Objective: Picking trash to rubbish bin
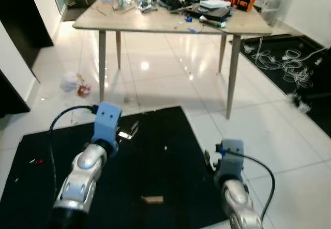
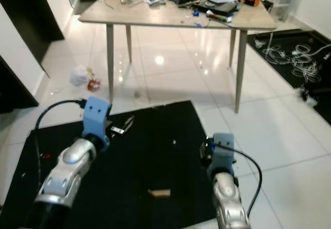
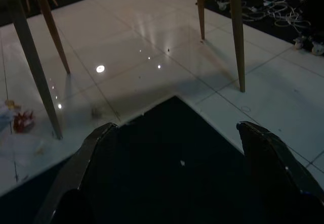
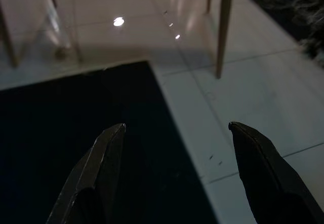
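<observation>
Left eye view: crumpled trash [image 1: 72,82], without a clear long axis, lies on glossy white tile beside a table leg [image 1: 102,66], well ahead of both arms over a black mat [image 1: 155,156]. Left wrist view: left gripper [image 3: 174,171] spread, trash [image 3: 15,119] far off. Right wrist view: right gripper [image 4: 174,171] spread, mat edge below
</observation>
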`<state>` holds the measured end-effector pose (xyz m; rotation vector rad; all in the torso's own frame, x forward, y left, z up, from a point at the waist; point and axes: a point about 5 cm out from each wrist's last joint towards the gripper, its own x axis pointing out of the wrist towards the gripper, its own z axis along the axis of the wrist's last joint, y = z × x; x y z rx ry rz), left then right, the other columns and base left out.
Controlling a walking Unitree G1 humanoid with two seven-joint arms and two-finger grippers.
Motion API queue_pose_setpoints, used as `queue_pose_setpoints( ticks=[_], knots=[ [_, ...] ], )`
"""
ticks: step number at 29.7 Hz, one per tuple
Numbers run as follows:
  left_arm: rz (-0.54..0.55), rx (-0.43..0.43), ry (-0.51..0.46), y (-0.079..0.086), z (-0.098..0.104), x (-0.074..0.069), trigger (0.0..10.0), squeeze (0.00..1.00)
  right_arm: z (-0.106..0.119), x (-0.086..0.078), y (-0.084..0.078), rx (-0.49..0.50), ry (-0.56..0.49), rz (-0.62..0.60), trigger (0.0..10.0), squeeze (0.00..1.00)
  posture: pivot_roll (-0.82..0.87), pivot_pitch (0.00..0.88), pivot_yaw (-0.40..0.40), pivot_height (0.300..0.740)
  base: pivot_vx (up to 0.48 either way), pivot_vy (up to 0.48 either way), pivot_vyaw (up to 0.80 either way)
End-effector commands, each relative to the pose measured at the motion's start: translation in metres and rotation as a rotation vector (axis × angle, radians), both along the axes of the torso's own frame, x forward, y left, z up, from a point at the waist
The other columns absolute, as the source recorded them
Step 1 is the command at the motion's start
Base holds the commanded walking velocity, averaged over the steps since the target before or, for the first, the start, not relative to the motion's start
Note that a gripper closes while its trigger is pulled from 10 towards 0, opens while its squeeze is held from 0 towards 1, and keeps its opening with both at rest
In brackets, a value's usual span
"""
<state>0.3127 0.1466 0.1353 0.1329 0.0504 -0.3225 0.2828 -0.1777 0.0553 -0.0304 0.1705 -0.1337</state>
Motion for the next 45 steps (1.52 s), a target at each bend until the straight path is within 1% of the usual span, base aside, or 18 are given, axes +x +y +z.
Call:
queue_pose_setpoints(
  ticks=[1,26,45],
  knots=[
    [0.007,0.005,0.017,0.0034,-0.0037,-0.0019,10.0,0.00,-0.0075,-0.0042,0.0054,0.012,0.031,0.012,10.0,0.00,0.01,0.106,0.038,0.740,0.360,0.000,0.00],
    [0.005,-0.005,0.019,0.0041,-0.0034,-0.0032,10.0,0.00,-0.0084,-0.0054,0.0060,0.012,0.035,0.012,10.0,0.00,0.01,0.114,0.040,0.740,0.357,0.000,0.00],
    [-0.002,-0.009,0.022,0.0033,-0.0031,-0.0033,10.0,0.00,-0.0089,-0.0060,0.0058,0.013,0.037,0.009,10.0,0.00,0.01,0.117,0.043,0.740,0.405,0.000,0.00]
  ],
)
